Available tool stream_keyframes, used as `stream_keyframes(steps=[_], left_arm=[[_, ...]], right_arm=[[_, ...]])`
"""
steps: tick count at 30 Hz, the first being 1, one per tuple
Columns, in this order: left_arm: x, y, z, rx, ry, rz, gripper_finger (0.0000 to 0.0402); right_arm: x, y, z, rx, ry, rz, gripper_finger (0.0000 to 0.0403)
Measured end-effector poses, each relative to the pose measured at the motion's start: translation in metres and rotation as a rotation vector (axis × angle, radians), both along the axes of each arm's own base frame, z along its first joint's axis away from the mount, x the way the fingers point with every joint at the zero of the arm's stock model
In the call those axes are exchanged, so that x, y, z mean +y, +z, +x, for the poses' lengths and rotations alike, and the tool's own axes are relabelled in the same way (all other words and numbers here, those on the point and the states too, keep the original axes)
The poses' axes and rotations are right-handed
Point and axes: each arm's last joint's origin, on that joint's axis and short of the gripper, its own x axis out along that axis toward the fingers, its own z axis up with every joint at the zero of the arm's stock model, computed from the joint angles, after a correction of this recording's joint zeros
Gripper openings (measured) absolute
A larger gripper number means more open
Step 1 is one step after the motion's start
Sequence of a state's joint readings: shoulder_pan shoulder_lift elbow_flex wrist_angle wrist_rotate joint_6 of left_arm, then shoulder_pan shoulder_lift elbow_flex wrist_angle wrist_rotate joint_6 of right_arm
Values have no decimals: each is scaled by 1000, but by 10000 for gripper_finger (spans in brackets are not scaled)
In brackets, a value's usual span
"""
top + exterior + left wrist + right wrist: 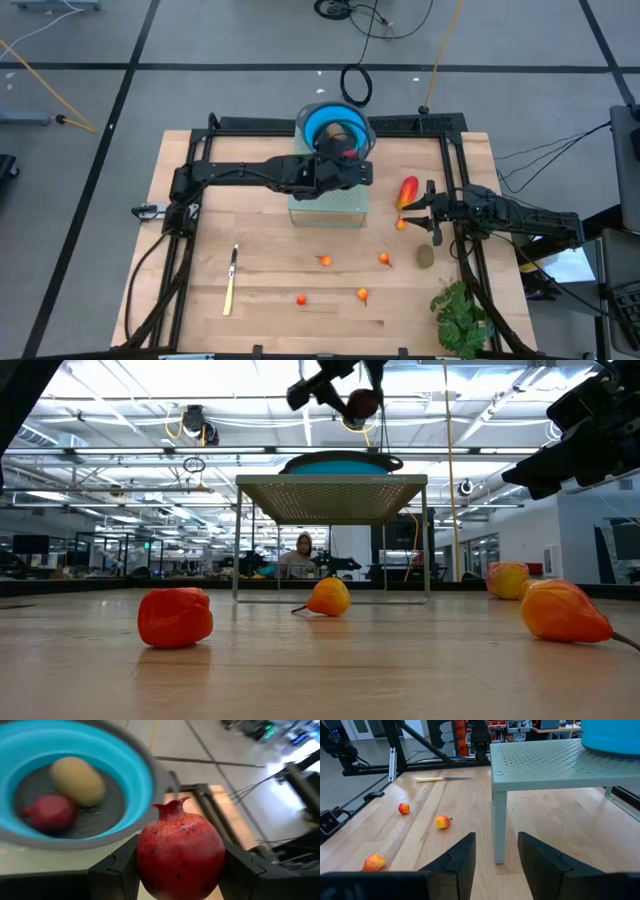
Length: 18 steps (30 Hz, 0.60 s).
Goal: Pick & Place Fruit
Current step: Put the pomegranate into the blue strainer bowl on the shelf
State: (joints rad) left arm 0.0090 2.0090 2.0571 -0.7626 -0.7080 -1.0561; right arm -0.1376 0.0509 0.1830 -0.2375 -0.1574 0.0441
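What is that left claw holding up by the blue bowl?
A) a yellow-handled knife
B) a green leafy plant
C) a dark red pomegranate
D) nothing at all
C: in the left wrist view the left gripper has its fingers pressed on both sides of a dark red pomegranate, beside the blue bowl, which already holds two pieces of fruit.

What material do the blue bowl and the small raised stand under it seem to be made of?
Blue bowl: probably soft silicone or plastic, matte, with a stepped wall and grey rim. Raised stand: likely painted metal, pale grey-green; its top is perforated with regular small holes and a screw shows at one corner.
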Motion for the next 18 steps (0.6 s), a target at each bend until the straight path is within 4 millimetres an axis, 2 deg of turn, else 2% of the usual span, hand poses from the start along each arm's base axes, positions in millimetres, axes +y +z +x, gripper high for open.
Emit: stream_keyframes(steps=[6,10,18], left_arm=[[8,-6,-7,107,26,26,198],[19,1,-14,148,20,56,198],[55,18,-31,220,-12,99,198]], right_arm=[[0,0,0,0,0,0,139],[0,0,0,0,0,0,139],[0,0,0,1,-3,-7,139]])
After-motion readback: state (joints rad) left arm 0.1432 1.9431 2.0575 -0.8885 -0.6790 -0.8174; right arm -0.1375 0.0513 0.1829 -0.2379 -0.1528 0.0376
